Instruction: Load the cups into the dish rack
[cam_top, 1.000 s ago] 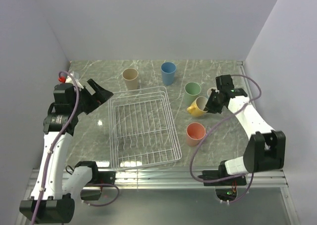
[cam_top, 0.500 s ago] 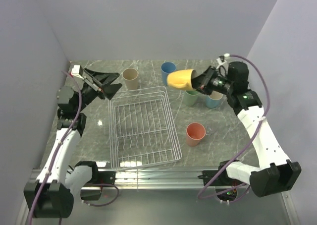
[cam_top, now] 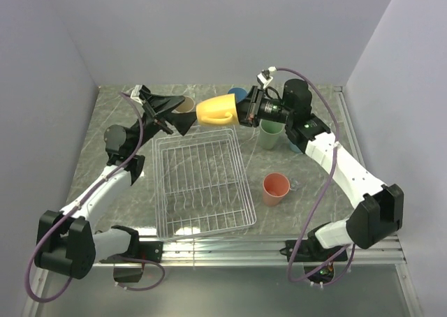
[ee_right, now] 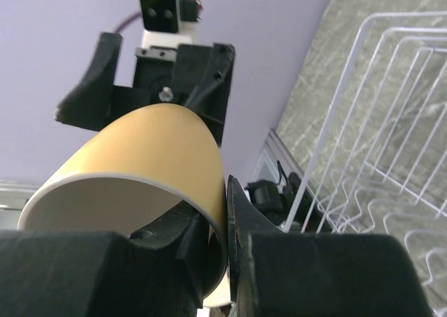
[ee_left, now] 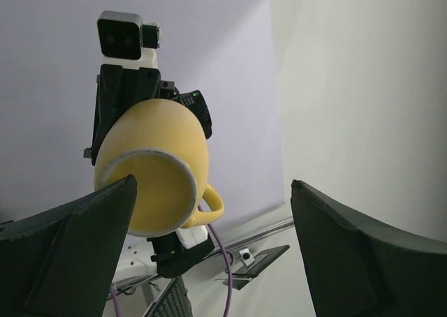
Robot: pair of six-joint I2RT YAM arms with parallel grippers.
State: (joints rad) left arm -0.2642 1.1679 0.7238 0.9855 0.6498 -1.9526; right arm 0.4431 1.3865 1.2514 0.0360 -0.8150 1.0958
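My right gripper holds a yellow mug sideways in the air above the far edge of the white wire dish rack. In the right wrist view my right gripper is shut on the wall of the yellow mug, one finger inside. My left gripper is open, just left of the mug's base. The left wrist view shows the mug base-first, partly between the wide-open fingers. The other cups stand on the table: beige, blue, green, salmon.
A light-blue mug sits half hidden behind my right arm, beside the green cup. The rack has nothing in it. Pale lavender-grey walls close in the marble table on three sides.
My right gripper lifted the yellow mug off the table near the green cup and carried it left over the rack's far edge. My left arm swung up and right toward it, still open.
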